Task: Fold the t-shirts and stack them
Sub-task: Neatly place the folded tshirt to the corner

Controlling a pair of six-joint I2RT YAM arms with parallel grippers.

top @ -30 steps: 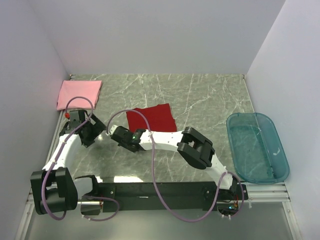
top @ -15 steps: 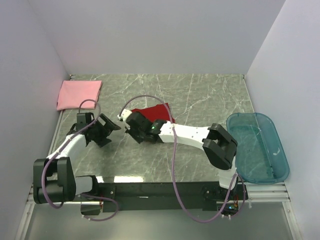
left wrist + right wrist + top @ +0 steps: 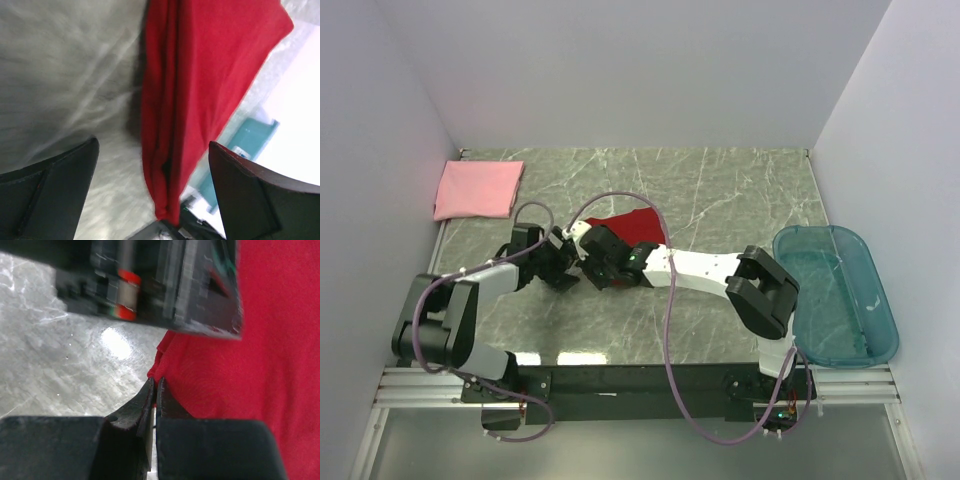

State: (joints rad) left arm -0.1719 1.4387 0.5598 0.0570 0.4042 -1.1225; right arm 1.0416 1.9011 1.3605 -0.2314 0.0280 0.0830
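Note:
The deep red t-shirt (image 3: 638, 226) lies folded on the marble table, its near-left part hidden under my right wrist. The light pink t-shirt (image 3: 478, 189) lies folded at the far left corner. My left gripper (image 3: 565, 266) is open beside the red shirt's left edge. In the left wrist view the red shirt's folded edge (image 3: 195, 80) runs between its spread fingers (image 3: 50, 195). My right gripper (image 3: 155, 384) is shut, its tips touching the red shirt's (image 3: 250, 340) bunched corner. The corner is pinched between its jaws. The two grippers (image 3: 590, 262) nearly meet.
A translucent teal-blue bin (image 3: 835, 293) stands at the right edge of the table and shows far off in the left wrist view (image 3: 250, 135). White walls close in the table at the back and both sides. Purple cables loop over both arms.
My left gripper has swung right from near the left wall to the red shirt's near-left corner. My right gripper has risen a little at that same corner.

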